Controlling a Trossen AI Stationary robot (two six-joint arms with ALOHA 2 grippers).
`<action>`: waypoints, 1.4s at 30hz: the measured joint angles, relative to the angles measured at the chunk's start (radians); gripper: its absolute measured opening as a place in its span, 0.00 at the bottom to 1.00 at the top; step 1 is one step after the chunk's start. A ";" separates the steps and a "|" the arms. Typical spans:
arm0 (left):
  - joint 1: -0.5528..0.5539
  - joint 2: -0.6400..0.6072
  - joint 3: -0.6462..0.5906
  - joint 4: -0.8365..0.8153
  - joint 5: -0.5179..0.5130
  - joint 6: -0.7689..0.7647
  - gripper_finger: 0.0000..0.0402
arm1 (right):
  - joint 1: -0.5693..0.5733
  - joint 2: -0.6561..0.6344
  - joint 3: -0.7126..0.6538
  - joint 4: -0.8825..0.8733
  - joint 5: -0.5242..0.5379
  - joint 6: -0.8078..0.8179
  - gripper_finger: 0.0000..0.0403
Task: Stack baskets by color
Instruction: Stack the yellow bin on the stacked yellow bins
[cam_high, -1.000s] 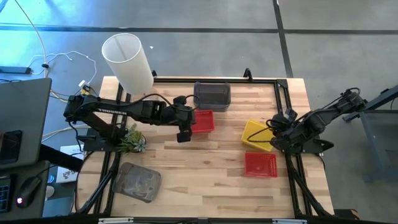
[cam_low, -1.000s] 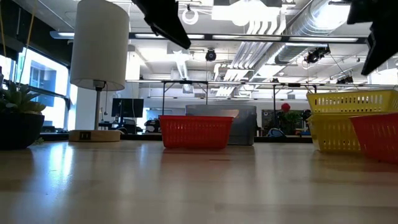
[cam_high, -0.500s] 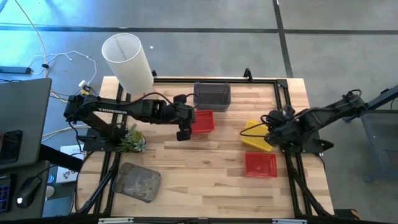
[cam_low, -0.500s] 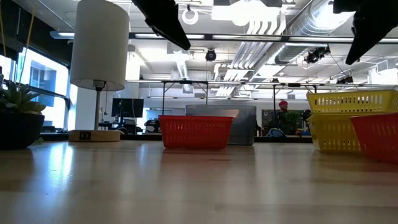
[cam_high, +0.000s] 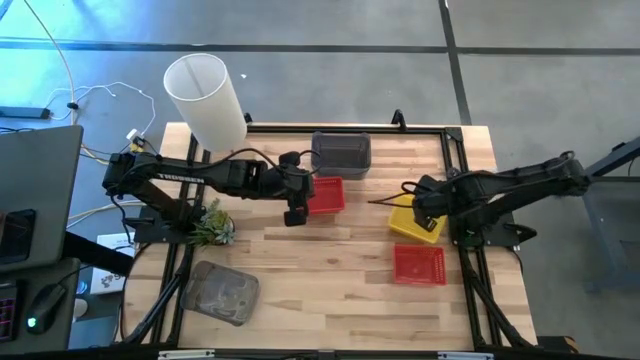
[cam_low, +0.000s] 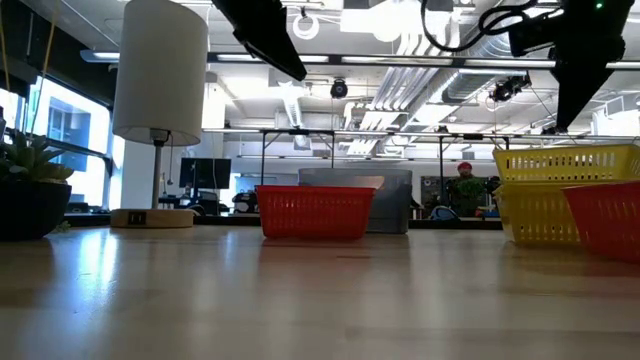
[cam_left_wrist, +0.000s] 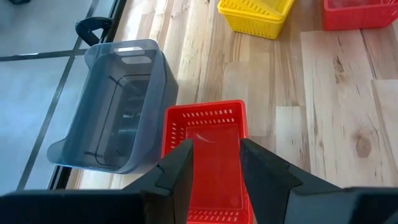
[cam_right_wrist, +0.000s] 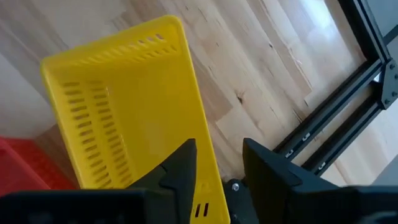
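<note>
Two yellow baskets (cam_high: 412, 222) stand nested at the table's right, the upper one (cam_low: 565, 163) sitting in the lower. My right gripper (cam_right_wrist: 217, 169) hovers open above them, one long rim of the upper basket (cam_right_wrist: 202, 134) in line with the gap between its fingers; the low view shows it clear of the rim. My left gripper (cam_left_wrist: 214, 171) hangs open over a red basket (cam_left_wrist: 208, 146) at mid table, touching nothing. A grey basket (cam_high: 341, 153) stands just beyond it. Another red basket (cam_high: 418, 264) rests near the yellow ones, and another grey one (cam_high: 222, 292) lies at the near left.
A tall white cylinder on a wooden base (cam_high: 205, 98) stands at the far left corner. A small green plant (cam_high: 210, 226) sits by the left arm. A black metal frame (cam_high: 455, 160) runs along the table's far and right edges. Bare wood lies at mid table near the front.
My right gripper has swung toward the table's left edge, from beside the yellow baskets to over them, and tipped less steeply. The baskets have stayed where they were.
</note>
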 joint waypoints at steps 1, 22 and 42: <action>0.000 0.000 0.000 0.000 0.000 0.000 0.29 | -0.004 0.005 0.000 0.000 -0.006 -0.010 0.30; 0.000 0.000 0.000 0.000 0.000 0.043 0.29 | -0.075 0.203 0.000 0.023 -0.006 -0.026 0.41; 0.000 0.000 0.000 -0.001 0.000 0.044 0.29 | -0.159 0.276 0.000 -0.049 -0.058 -0.140 0.02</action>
